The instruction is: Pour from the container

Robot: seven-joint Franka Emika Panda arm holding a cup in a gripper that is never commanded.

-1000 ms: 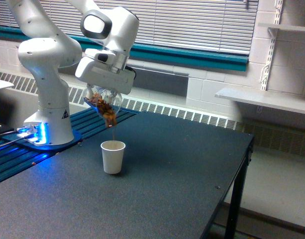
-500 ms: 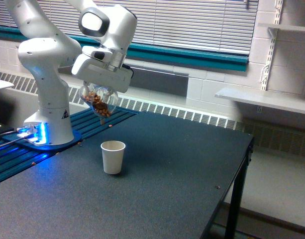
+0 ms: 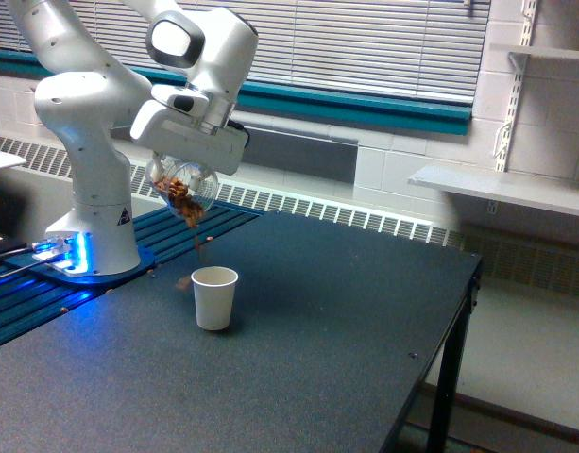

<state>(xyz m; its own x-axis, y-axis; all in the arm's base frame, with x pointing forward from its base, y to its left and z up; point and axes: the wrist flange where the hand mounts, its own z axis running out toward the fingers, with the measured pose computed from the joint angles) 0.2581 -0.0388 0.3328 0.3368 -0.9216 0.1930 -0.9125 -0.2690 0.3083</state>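
Shifted toward the exterior view's left, the end effector pinches the container, tipped above the table so pieces fall, short of the paper cup.

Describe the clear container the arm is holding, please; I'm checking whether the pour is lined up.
The container is a round, clear vessel, plastic or glass by its look, with brown almond-like pieces showing through its wall. It hangs under the gripper, which grips it from above, and is tilted with its mouth pointing down toward the exterior view's right. Pieces are falling from it; one is in the air just beside the paper cup, on the exterior view's left of its rim. The container is above that cup, offset to the exterior view's left, touching only the gripper.
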